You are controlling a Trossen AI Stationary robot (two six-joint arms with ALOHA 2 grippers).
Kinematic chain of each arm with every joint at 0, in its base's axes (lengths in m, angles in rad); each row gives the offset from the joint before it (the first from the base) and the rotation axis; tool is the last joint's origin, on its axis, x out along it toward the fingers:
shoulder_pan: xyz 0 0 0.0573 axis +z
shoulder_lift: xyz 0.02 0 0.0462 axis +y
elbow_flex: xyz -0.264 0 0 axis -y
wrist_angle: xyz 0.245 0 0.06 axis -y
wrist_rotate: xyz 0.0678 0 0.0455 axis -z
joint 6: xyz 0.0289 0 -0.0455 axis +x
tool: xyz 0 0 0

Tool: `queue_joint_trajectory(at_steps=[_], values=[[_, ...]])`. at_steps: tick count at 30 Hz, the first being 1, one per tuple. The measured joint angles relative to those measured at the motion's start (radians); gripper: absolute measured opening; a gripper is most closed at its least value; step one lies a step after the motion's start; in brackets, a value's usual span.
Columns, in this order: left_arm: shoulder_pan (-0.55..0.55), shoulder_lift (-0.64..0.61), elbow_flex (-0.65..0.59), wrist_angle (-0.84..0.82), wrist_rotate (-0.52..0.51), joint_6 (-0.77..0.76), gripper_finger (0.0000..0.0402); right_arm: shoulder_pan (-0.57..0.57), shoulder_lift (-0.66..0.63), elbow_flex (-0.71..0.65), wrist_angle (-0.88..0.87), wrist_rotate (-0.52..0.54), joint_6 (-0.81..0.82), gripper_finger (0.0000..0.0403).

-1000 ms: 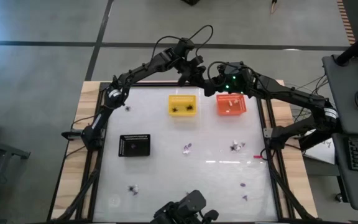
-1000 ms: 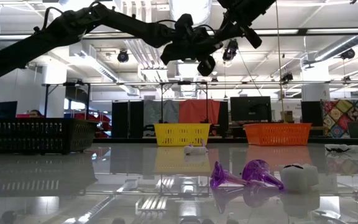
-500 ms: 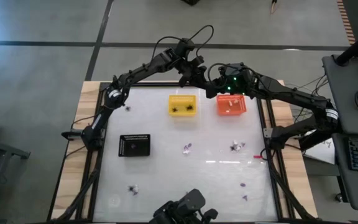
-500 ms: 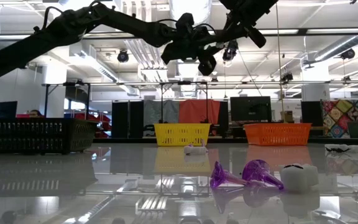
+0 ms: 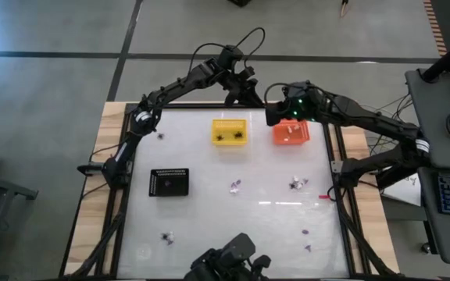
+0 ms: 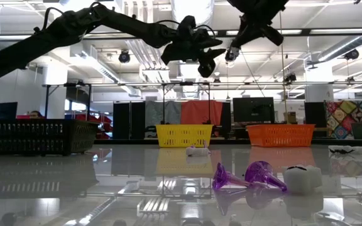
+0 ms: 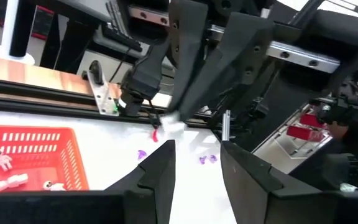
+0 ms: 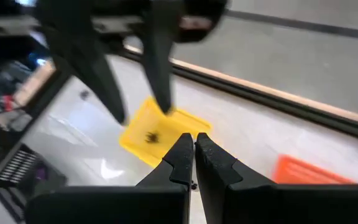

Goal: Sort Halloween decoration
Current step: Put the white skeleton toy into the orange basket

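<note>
Tiny trinkets lie scattered on the white table: purple ones (image 5: 235,186), a white one (image 5: 295,184), more near the front (image 5: 167,237) (image 5: 305,232). In the low view, purple ones (image 6: 250,176) and a white one (image 6: 301,177) lie close by. Black trinkets lie in the yellow basket (image 5: 230,131), white ones in the orange basket (image 5: 291,132). My left gripper (image 7: 194,155) is open and empty, high over the table's far edge (image 5: 247,92). My right gripper (image 8: 194,142) is shut, high beside the orange basket's far left corner (image 5: 275,117). I see a small white thing between its fingers.
A black rectangular tray (image 5: 169,183) stands at the table's left. A small black trinket (image 5: 161,136) lies near the far left. The two grippers hang close to each other above the far edge. A pink thing (image 5: 324,197) lies at the right edge.
My right gripper has moved a little toward the orange basket and the table's near side, and has tipped its fingers further down. It stays shut. The trinkets and baskets have not moved.
</note>
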Motion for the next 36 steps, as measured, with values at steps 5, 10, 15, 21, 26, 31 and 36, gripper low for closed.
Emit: queue_joint_trajectory(at_steps=[5,10,15,21,26,31,36], values=[[0.003,0.000,0.000,-0.002,0.000,0.000,0.0110,-0.006,-0.021,0.000,-0.152,0.062,0.031,0.0008],[0.014,0.000,0.000,-0.021,0.045,-0.012,0.0110,-0.022,-0.023,0.000,-0.414,0.150,0.092,0.0008],[0.022,-0.004,0.000,-0.077,0.064,-0.003,0.0108,-0.041,-0.014,-0.041,-0.489,0.169,0.134,0.0008],[0.024,-0.028,0.000,-0.338,-0.048,0.201,0.0085,-0.060,-0.007,-0.176,-0.453,0.168,0.168,0.0008],[0.021,-0.052,0.000,-0.688,-0.362,0.485,0.0075,-0.068,-0.007,-0.306,-0.255,0.167,0.171,0.0008],[0.019,-0.055,0.000,-0.924,-0.443,0.598,0.0075,-0.089,-0.007,-0.371,-0.173,0.167,0.166,0.0009],[0.012,-0.055,-0.002,-0.998,-0.443,0.634,0.0074,-0.114,-0.007,-0.411,-0.167,0.167,0.169,0.0009]])
